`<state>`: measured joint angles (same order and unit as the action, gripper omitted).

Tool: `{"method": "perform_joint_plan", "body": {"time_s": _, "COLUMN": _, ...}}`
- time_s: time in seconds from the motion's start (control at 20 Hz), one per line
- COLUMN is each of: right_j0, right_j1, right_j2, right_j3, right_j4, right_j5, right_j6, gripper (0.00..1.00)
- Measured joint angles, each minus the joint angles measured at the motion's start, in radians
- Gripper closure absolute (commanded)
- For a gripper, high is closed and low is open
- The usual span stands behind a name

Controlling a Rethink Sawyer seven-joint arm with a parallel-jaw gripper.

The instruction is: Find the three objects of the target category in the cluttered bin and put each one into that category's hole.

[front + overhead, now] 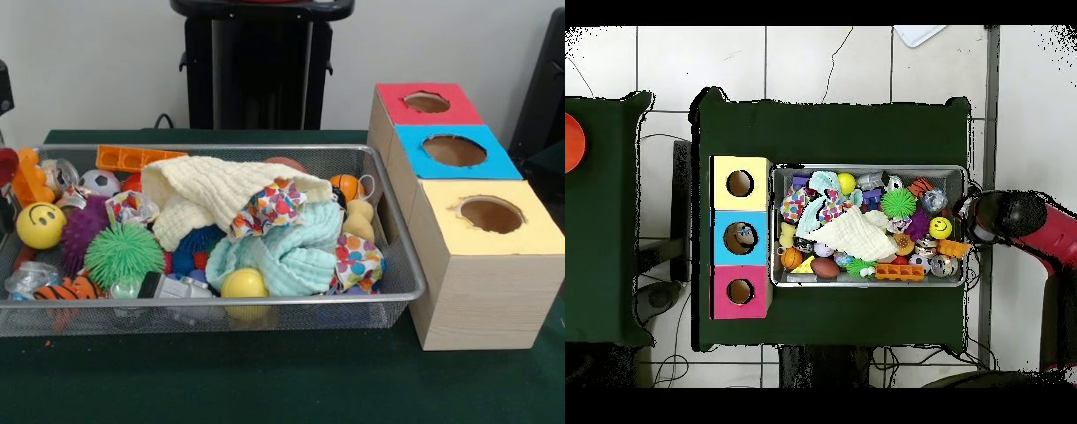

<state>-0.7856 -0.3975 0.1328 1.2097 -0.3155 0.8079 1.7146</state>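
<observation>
The silver wire-mesh bin is packed with toys and cloths. A cream cloth and a light blue cloth lie over the middle. Around them are a yellow smiley ball, a green spiky ball, a plain yellow ball, a small basketball and a soccer ball. In the overhead view the bin has my gripper just outside its right end, at the tip of the red and black arm. It holds nothing I can see.
Three boxes with holes stand in a row beside the bin: red top, blue top, yellow top. In the overhead view something lies inside the blue box's hole. An orange plastic piece rests at the bin's far rim.
</observation>
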Motion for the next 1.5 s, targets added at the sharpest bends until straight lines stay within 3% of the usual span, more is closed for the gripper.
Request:
{"method": "perform_joint_plan", "body": {"time_s": 0.8, "right_j0": 0.061, "right_j1": -0.010, "right_j2": 0.000, "right_j3": 0.027, "right_j4": 0.000, "right_j5": -0.007, "right_j6": 0.000, "gripper": 0.00}}
{"method": "perform_joint_plan", "body": {"time_s": 1.5, "right_j0": 0.048, "right_j1": 0.100, "right_j2": -0.020, "right_j3": 0.011, "right_j4": 0.000, "right_j5": -0.129, "right_j6": 0.000, "gripper": 0.00}}
